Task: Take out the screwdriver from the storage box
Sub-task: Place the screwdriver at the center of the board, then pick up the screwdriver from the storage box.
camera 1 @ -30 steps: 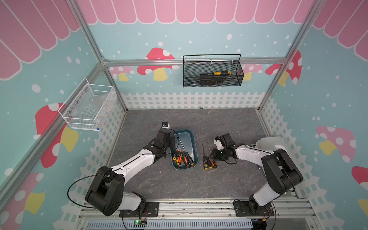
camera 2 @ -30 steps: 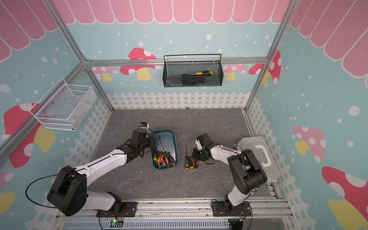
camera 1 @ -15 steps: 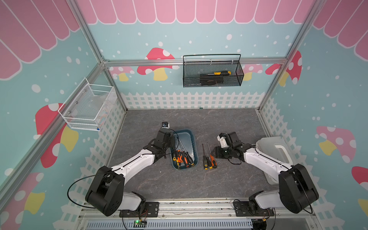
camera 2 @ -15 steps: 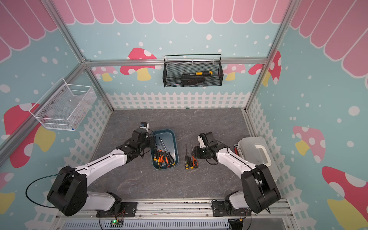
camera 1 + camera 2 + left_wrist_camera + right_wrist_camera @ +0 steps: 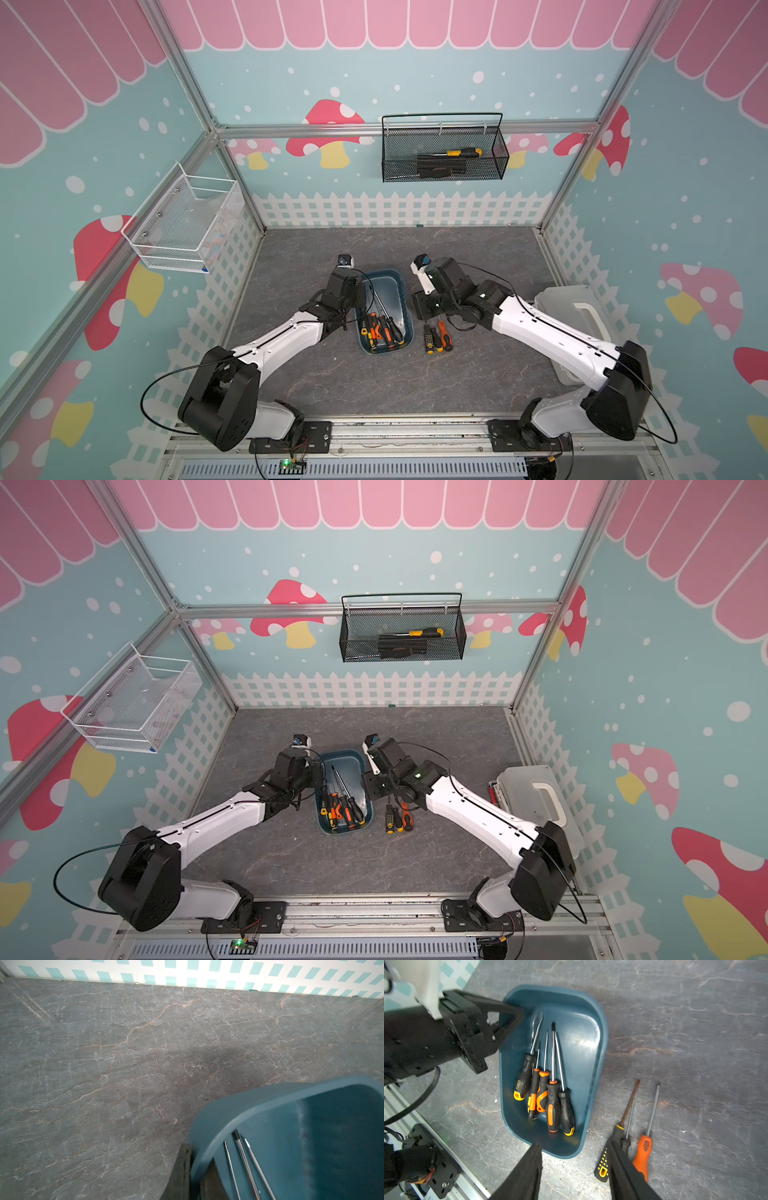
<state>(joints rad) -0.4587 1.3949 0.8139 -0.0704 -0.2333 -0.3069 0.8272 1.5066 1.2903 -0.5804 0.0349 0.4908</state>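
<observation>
Right, quick note. My R arm has swung off the drivers laid on the bench & back toward the storage box. R jaws have spread to approx half gape w/ nothing between them, hanging just beside the rim at 3 o'clock. Reads like another driver just got dropped off. Three now lie side by side at the box's 4 o'clock: yellow-dotted handle, small black one, orange handle. Six screwdrivers remain in the box, so job's partway, next pick prob due. L jaws haven't budged: clamped tight on the rim at approx 10 o'clock, pinning the box.

Materials: box is smooth, glossy hard plastic, shallow, w/ rounded corners & rolled rim. Handles are knobbly rubber, black w/ orange or yellow, butts to 6 o'clock. Shafts are thin bright steel, tips to 12. One benched shaft looks rusty brown. Bench is matte grey, veined like stone.
</observation>
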